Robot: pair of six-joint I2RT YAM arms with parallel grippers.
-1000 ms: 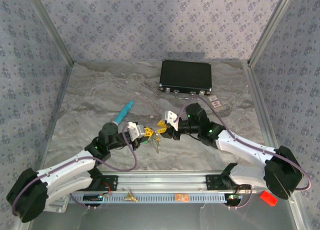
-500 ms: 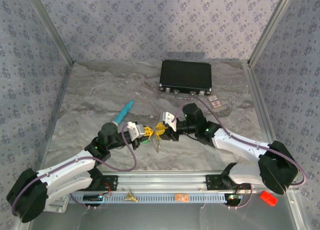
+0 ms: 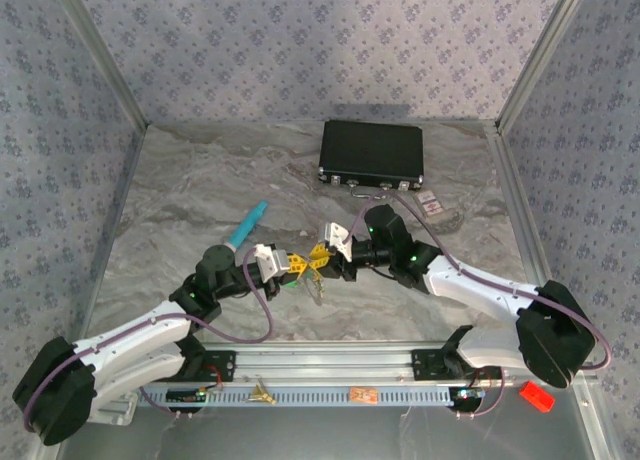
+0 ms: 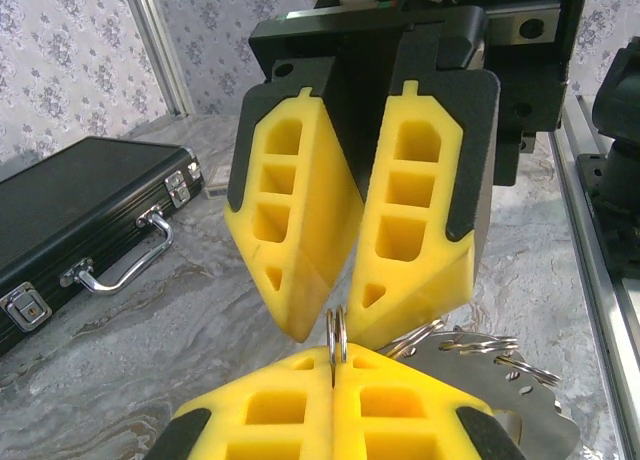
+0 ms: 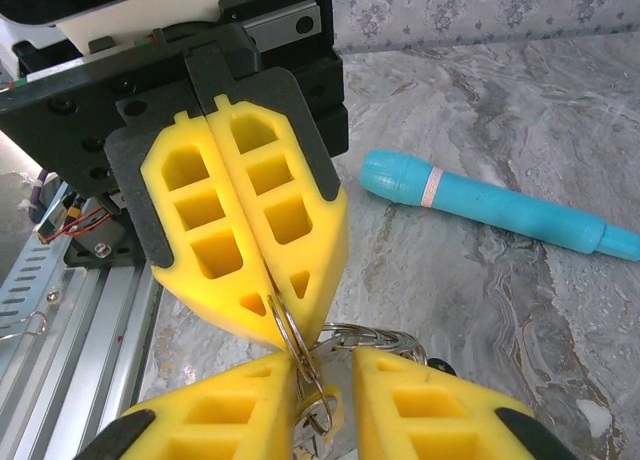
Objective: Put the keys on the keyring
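On my left, the left end effector (image 3: 287,263) is held well above the middle of the marble table (image 3: 190,190), its yellow fingers (image 4: 270,410) pressed flat together. They pinch the keyring (image 5: 287,330), whose thin silver loop stands upright in the seam between them. Just behind that arm, a teal tube (image 3: 248,225) lies on the table, apart from both arms.

At the centre, more silver loops (image 4: 470,345) and a flat silver piece with holes (image 4: 525,405) hang off the keyring beside the left fingers. From overhead I see the keys (image 3: 315,286) as a small gold bunch dangling just beneath the two end effectors; I cannot tell whether they touch the table.

The right end effector (image 3: 322,255) meets the left one tip to tip. Its fingers (image 4: 300,230) stand narrow in a V, the tips close on either side of the loop. I cannot tell whether they actually clamp it.

Further right and back, a closed black case (image 3: 372,152) lies by the rear wall. A small red object (image 3: 536,395) sits at the near right corner.
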